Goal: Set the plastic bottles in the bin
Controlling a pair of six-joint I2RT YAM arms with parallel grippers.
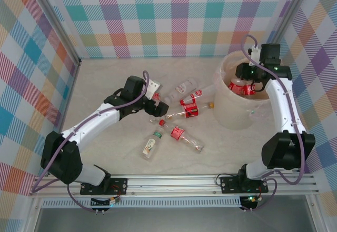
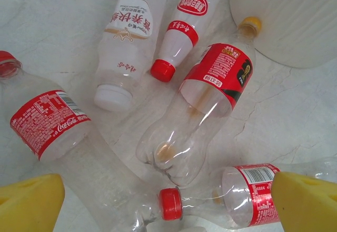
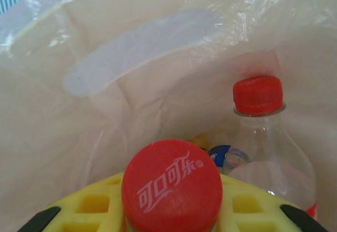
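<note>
Plastic bottles, perhaps three, inside bin

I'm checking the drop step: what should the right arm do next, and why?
Probably open the right tool and let go: it is shut on a red-capped bottle inside the bin, where another bottle stands.

top view looks down from behind, left wrist close over plastic bottles, right wrist close inside the bin
</note>
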